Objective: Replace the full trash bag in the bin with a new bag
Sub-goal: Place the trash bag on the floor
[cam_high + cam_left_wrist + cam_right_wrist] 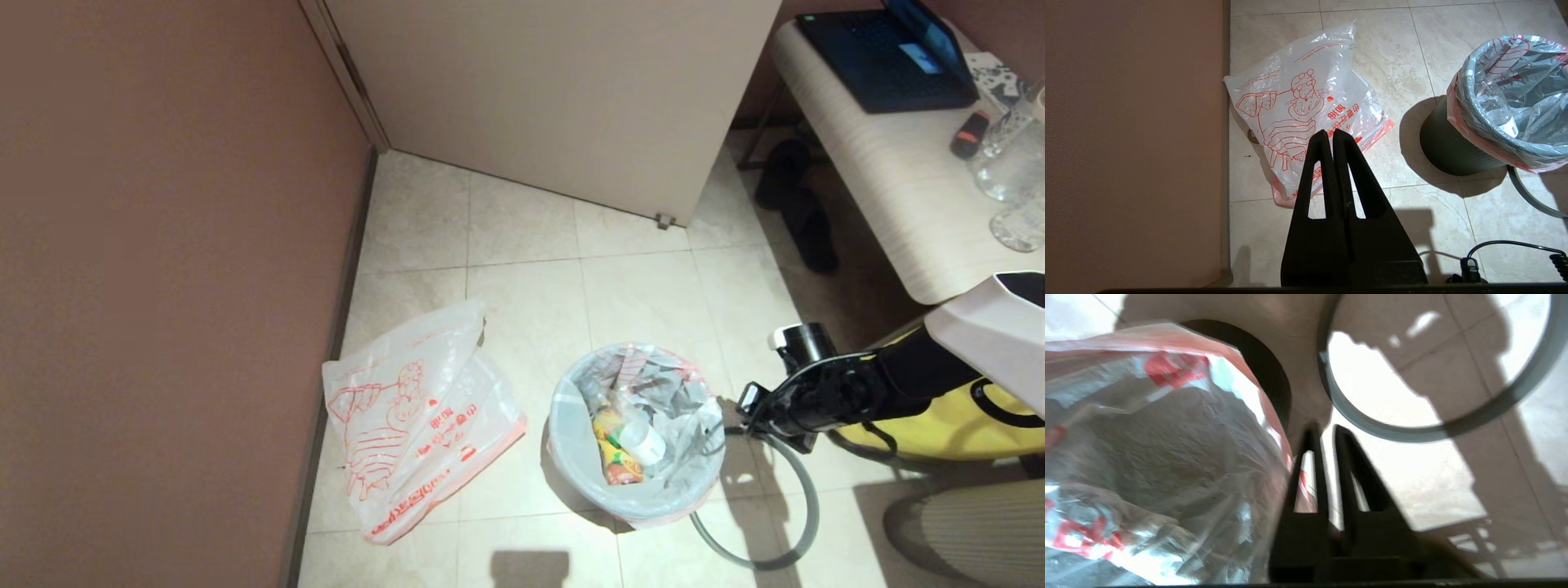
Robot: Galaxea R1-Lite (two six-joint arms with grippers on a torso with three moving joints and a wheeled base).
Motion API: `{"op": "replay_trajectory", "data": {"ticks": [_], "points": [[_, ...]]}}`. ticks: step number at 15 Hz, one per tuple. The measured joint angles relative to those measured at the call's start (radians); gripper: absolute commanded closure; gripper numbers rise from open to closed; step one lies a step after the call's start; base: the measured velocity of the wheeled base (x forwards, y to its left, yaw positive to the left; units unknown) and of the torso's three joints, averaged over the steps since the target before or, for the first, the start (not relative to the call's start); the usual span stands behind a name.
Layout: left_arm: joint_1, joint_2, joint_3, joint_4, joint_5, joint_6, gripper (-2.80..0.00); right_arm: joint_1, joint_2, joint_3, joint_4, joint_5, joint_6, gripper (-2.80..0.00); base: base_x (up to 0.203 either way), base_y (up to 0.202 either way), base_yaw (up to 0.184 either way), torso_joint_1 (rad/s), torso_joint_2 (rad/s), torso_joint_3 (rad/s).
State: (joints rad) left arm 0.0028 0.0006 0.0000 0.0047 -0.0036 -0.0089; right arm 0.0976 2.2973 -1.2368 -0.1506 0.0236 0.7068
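Right claw (1323, 430) hovering beside bin (1447, 149), slightly parted, pinching nothing | full bag (653, 408) sitting inside | hoop (788, 523) lying on floor | left claw (1329, 134) pressed together

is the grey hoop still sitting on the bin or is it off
Apart. The head view shows the grey hoop lying flat on the floor beside the bin, by the right gripper; only the full trash bag covers the rim.

Black arms, white shell

The right arm (865, 388) is showing black links under a white cover, with a black cable looping at its wrist. Both the left gripper (1329, 136) and right gripper (1323, 433) are showing matte black, tapered fingers with triangular cut-outs.
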Motion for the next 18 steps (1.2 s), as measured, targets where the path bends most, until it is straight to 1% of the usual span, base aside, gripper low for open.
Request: {"op": "replay_trajectory", "data": {"ticks": [2, 3, 7, 11, 13, 16, 18], "points": [[0.0, 0.0, 0.0, 0.0, 0.0, 0.0, 0.0, -0.013, 0.005, 0.0, -0.052, 0.062, 0.015, -2.8, 0.0, 0.0, 0.0, 0.0, 0.0, 0.0], [0.0, 0.0, 0.0, 0.0, 0.0, 0.001, 0.0, -0.012, 0.006, -0.004, -0.058, 0.078, 0.017, -2.8, 0.0, 0.0, 0.0, 0.0, 0.0, 0.0], [0.0, 0.0, 0.0, 0.0, 0.0, 0.001, 0.0, -0.014, 0.029, -0.018, -0.059, 0.081, -0.02, -2.8, 0.0, 0.0, 0.0, 0.0, 0.0, 0.0], [0.0, 0.0, 0.0, 0.0, 0.0, 0.0, 0.0, -0.012, 0.099, -0.071, -0.049, 0.078, -0.036, -2.8, 0.0, 0.0, 0.0, 0.0, 0.0, 0.0], [0.0, 0.0, 0.0, 0.0, 0.0, 0.0, 0.0, -0.008, 0.131, -0.136, -0.004, 0.079, -0.036, -2.8, 0.0, 0.0, 0.0, 0.0, 0.0, 0.0], [0.0, 0.0, 0.0, 0.0, 0.0, 0.001, 0.0, -0.002, 0.175, -0.245, 0.125, 0.083, -0.031, -2.8, 0.0, 0.0, 0.0, 0.0, 0.0, 0.0], [0.0, 0.0, 0.0, 0.0, 0.0, 0.001, 0.0, 0.005, 0.186, -0.264, 0.139, 0.083, -0.036, -2.8, 0.0, 0.0, 0.0, 0.0, 0.0, 0.0]]}}
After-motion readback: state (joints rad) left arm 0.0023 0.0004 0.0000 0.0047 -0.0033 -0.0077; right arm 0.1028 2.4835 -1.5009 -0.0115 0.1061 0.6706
